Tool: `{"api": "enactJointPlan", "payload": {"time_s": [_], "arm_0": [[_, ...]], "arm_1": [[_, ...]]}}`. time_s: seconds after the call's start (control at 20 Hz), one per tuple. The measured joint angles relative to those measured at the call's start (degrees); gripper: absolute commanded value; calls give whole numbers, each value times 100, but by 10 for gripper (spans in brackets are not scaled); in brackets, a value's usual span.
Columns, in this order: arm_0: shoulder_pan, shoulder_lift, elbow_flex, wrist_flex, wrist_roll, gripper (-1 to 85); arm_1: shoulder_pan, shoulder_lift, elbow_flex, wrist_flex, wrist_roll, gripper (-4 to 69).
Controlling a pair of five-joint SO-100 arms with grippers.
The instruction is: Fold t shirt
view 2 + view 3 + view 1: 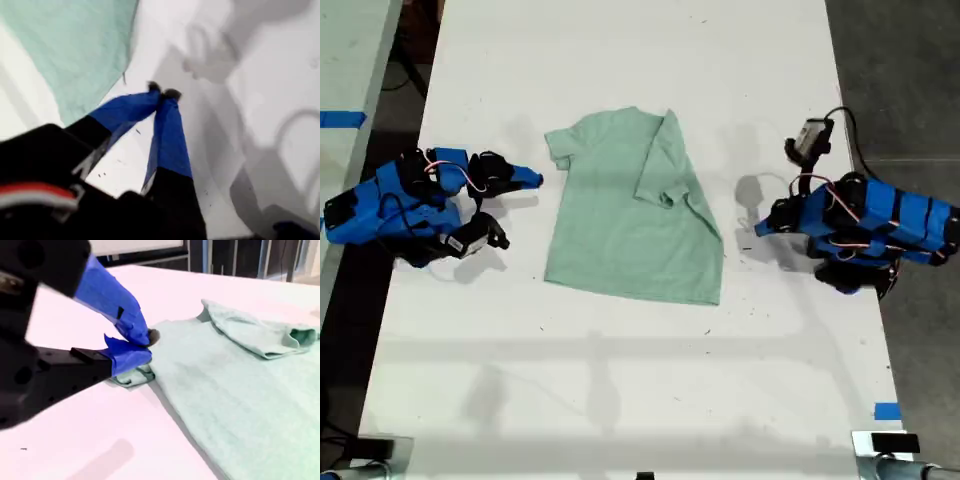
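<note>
From the exterior view's left, my second gripper (532,179) lies low over the white table (620,380), its blue jaws drawn together with nothing between them, the tips just beside the near sleeve (132,376) of the t shirt (630,215). The shirt lies flat in the middle of the table, one side folded over onto its front, so that a sleeve (660,190) rests on the chest. On the exterior view's right, my first gripper (761,228) sits near the shirt's folded edge without touching it, its jaws closed tip to tip on nothing.
</note>
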Motion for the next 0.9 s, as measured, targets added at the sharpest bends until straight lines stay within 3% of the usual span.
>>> {"api": "enactJointPlan", "payload": {"time_s": [0.2,0.9], "arm_0": [[-387,0,0,-18,18,-3],[-334,0,0,53,9,-3]], "arm_1": [[79,729,756,-158,9,15],[-123,773,765,-132,141,-14]]}}
